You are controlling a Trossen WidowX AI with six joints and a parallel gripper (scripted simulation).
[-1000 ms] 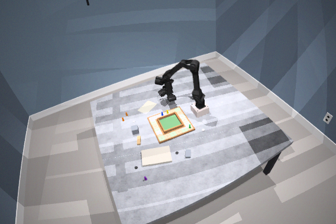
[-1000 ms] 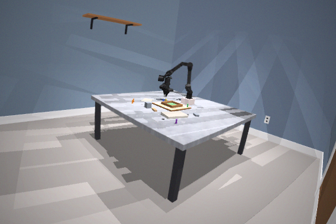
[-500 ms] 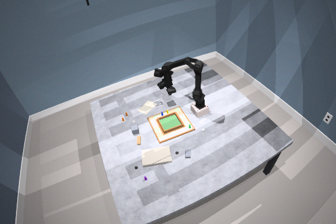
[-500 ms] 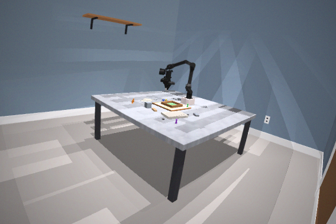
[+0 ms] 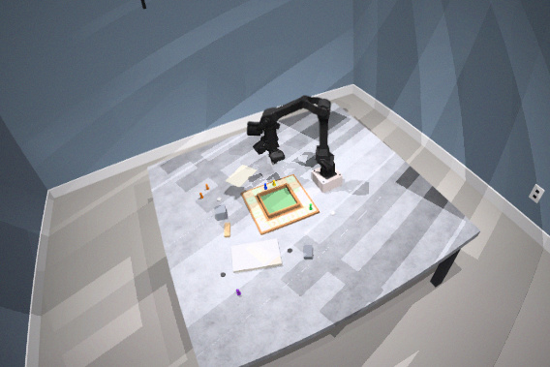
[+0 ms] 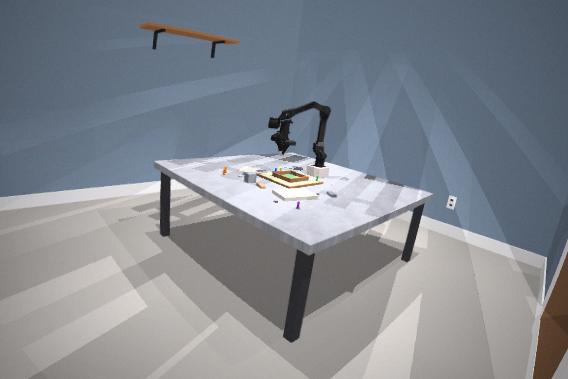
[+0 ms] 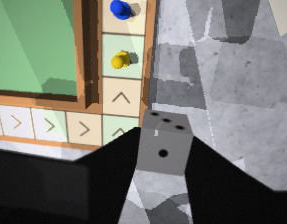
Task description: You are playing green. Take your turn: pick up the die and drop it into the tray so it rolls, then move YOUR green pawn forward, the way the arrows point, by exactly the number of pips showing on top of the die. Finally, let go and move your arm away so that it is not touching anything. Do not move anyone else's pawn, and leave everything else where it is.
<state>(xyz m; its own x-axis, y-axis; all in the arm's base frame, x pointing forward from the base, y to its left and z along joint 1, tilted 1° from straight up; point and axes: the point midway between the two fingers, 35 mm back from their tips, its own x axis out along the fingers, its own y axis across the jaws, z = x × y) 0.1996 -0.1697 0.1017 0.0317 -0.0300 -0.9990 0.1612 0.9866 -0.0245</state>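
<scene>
Wrist view: your gripper (image 5: 276,159) (image 6: 283,152) (image 7: 162,138) pinched shut around gray die (image 7: 164,145), raised above table (image 5: 368,264) (image 6: 300,233); yellow pawn (image 5: 274,183) (image 6: 281,169) (image 7: 120,60) toward eleven o'clock from die.

The top view looks steeply down from high up and well back, taking in a grey marbled rectangular table (image 5: 387,264) (image 6: 320,223) and blue walls; the exterior view faces the same wall corner from lower down, also well back, showing the black table legs. The wrist view looks down from close up past two black gripper fingers, sharing with both the square orange-edged board (image 5: 255,219) (image 6: 267,180) (image 7: 84,129) and its green-floored tray (image 5: 278,199) (image 6: 290,176) (image 7: 34,45).
</scene>
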